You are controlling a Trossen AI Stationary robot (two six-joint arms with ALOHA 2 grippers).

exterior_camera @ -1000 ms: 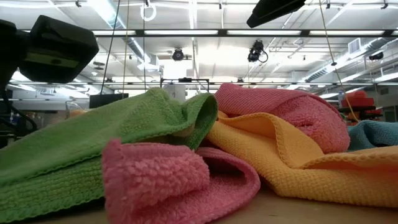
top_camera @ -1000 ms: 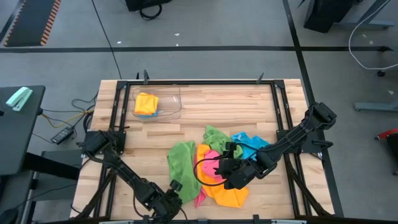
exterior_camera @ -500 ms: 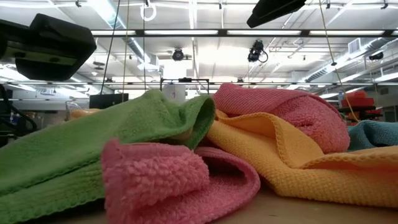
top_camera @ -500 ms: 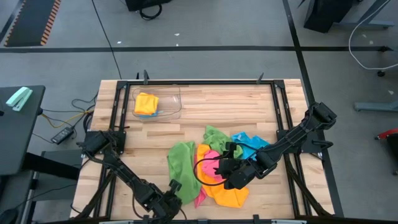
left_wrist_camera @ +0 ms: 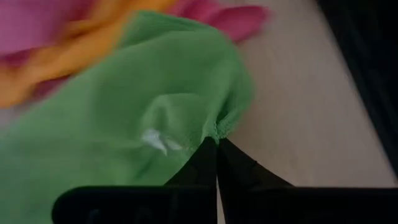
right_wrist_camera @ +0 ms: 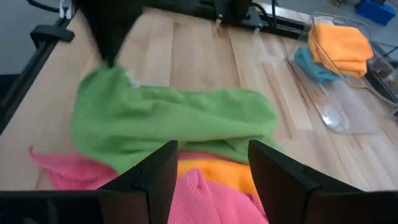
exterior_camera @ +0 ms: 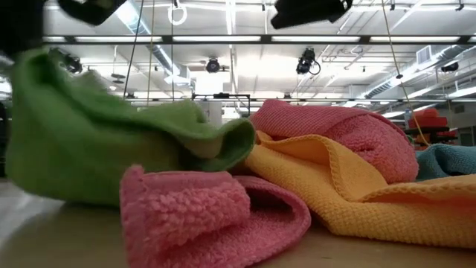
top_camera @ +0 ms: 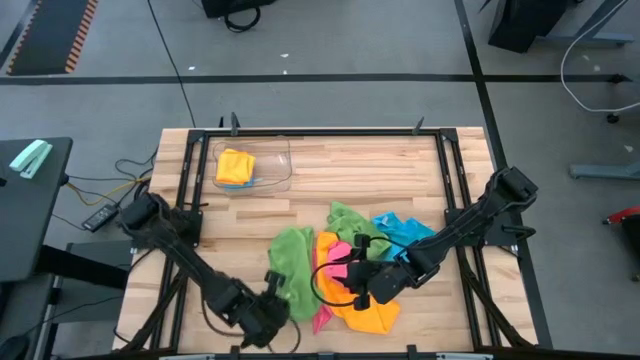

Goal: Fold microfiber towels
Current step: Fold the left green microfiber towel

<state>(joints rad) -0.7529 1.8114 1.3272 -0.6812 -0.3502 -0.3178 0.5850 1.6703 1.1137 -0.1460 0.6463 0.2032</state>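
**Pinching a green towel corner at the lower edge of the worktop**

Gripping a gathered corner of the green towel, the left end effector has its two dark fingers pressed fully together on the fabric, which puckers where they meet. In the high view this end effector sits at the lower middle of the frame, at the lower left of the towel heap, and the green towel runs from it up toward the frame centre. In the low view the same green towel rises at the left of the frame above a rolled pink towel and beside an orange towel.

The right end effector hovers over the heap right of centre, fingers spread apart with nothing between them; in its wrist view both fingers frame the pink and orange cloth below. A blue towel lies at the heap's right side. In the upper left of the wooden worktop, a clear plastic bin holds a folded orange towel.
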